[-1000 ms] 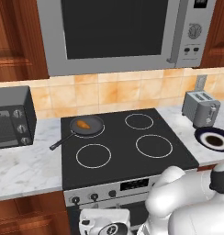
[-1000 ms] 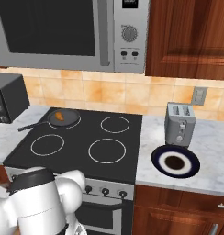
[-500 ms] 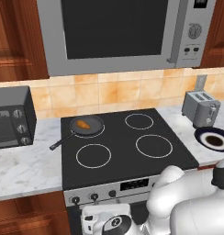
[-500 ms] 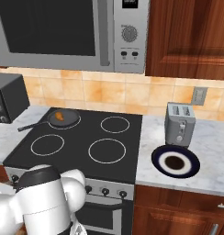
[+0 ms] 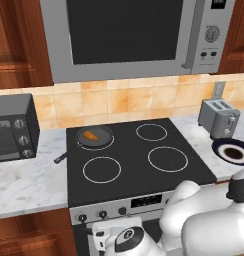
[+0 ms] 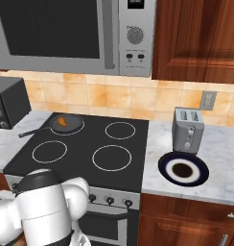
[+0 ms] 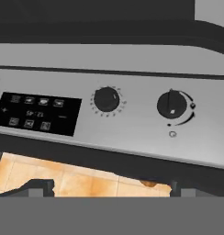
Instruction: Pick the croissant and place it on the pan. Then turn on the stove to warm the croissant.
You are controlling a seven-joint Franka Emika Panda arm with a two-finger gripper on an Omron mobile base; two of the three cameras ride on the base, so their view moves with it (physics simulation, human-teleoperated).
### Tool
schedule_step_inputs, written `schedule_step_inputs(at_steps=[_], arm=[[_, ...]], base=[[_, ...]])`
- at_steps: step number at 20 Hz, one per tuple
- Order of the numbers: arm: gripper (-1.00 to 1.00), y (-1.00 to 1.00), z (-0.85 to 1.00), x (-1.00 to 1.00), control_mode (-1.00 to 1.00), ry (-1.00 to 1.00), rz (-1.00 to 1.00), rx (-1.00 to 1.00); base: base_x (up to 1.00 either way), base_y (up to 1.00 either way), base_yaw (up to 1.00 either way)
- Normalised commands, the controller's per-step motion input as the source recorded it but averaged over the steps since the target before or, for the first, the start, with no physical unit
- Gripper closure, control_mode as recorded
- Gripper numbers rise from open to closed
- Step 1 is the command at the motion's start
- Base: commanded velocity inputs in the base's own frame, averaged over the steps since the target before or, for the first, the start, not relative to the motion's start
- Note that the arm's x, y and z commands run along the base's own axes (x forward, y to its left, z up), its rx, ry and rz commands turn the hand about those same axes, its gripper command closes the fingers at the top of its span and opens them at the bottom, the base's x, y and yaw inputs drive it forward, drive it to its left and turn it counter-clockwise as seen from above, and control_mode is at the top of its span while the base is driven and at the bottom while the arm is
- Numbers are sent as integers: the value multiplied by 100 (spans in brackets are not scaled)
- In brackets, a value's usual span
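— While our jaws stand fully spread with nothing between them, how do we line up on the stove [image 5: 139, 155]?

— We see the gripper [image 7: 109, 186] low in front of the silver panel [image 7: 132, 119], its 2 dark tips at the bottom of the hand view. Ahead of us sit 2 black knobs: the left knob [image 7: 106, 99] and the right knob [image 7: 171, 104], which carries a white pointer mark. A dark display [image 7: 38, 114] lies to their left.

— Which knob do we take?

— We judge the croissant [image 5: 92, 134] is already resting in the pan [image 5: 94, 137], on the rear-left burner, so what remains is turning a knob. We cannot tell from here which knob feeds that burner; the markings are too small. Our advice: center 1 knob between the tips, push in squarely so both tips bracket it, close firmly, then rotate the wrist without dragging sideways. A skewed approach risks slipping off the round cap.

— And around us?

— We see black glass with 4 white rings, and the pan's handle points toward the front-left. White marble counter [image 5: 29, 175] runs on both sides. A toaster oven [image 5: 11, 127] stands on the left, a toaster [image 6: 188, 129] and a dark plate [image 6: 183, 169] on the right. A microwave [image 5: 129, 35] hangs above, over orange tile, between wooden cabinets.
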Motion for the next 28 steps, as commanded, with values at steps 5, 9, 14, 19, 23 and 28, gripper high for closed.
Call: schedule_step_inputs(at_steps=[5, 9, 14, 19, 23, 28], arm=[[-100, 18, -25, 11, -100, 0, 0, -6], [-100, 16, -21, 8, -100, 0, 0, -5], [-100, 10, -22, 5, -100, 0, 0, -3], [-100, 5, -22, 7, -100, -3, 0, 0], [-100, 12, -14, 18, -100, -4, 0, 0], [-100, 22, -7, 20, -100, -9, 0, 0]], base=[[0, 0, 0], [0, 0, 0], [0, 0, 0], [0, 0, 0], [0, 0, 0], [0, 0, 0]])
